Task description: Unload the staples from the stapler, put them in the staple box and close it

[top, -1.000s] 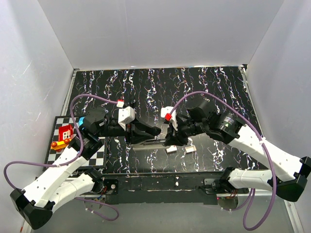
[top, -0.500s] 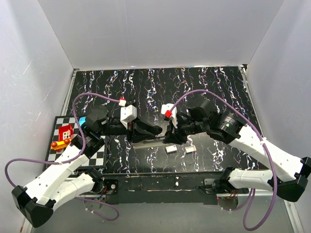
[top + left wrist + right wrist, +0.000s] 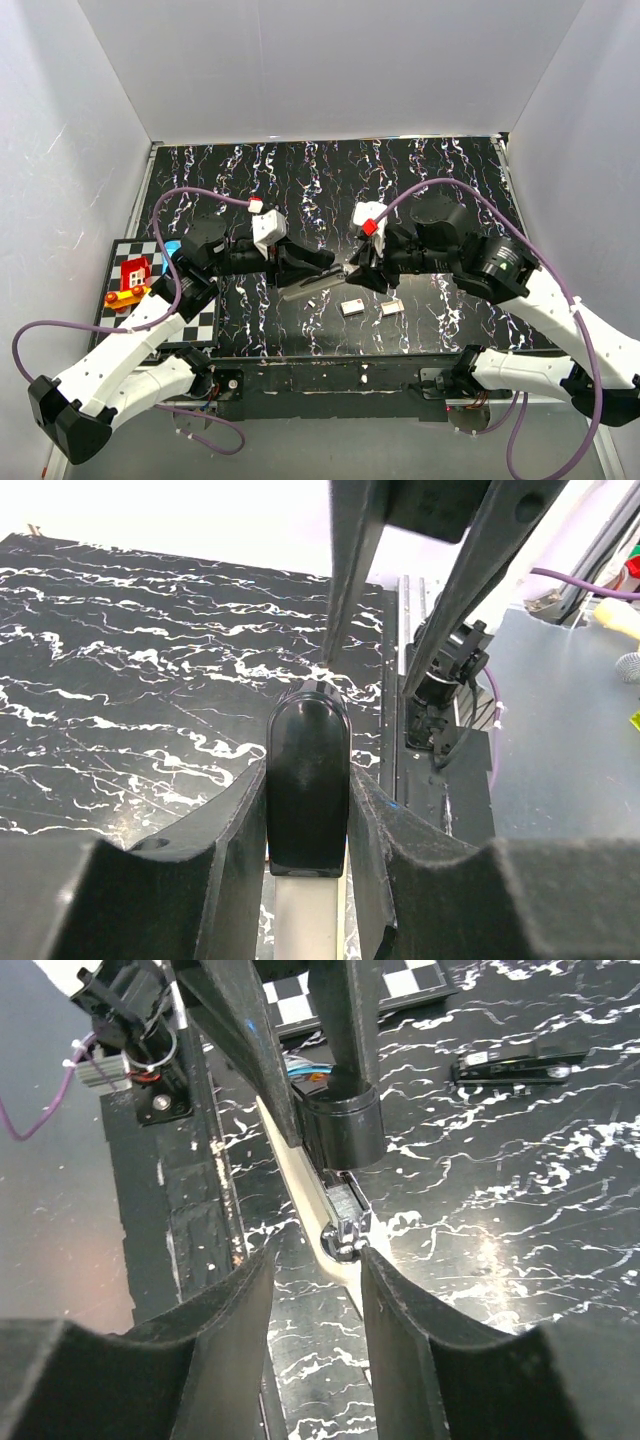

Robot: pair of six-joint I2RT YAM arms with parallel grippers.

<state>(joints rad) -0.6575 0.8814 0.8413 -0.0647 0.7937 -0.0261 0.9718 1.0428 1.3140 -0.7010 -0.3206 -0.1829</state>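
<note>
The stapler (image 3: 318,279) is held off the black marbled mat at mid-table, and my left gripper (image 3: 322,266) is shut on its dark body. In the left wrist view the black stapler end (image 3: 308,735) sits clamped between the left gripper (image 3: 307,790) fingers, with a pale strip below it. My right gripper (image 3: 353,274) faces it from the right, open. In the right wrist view the stapler's silver metal end (image 3: 345,1222) and pale underside lie between the spread right gripper (image 3: 318,1258) fingers. The right finger is at the metal tip and the left finger stands apart.
Two small pale blocks (image 3: 352,307) (image 3: 392,307) lie on the mat just in front of the grippers. A slim dark piece (image 3: 515,1065) lies on the mat beyond the stapler. A checkered board (image 3: 205,325) with a red toy (image 3: 130,275) sits at the left edge.
My right gripper has opened and risen a little at the stapler's end. The left gripper still holds the stapler and has shifted only slightly.
</note>
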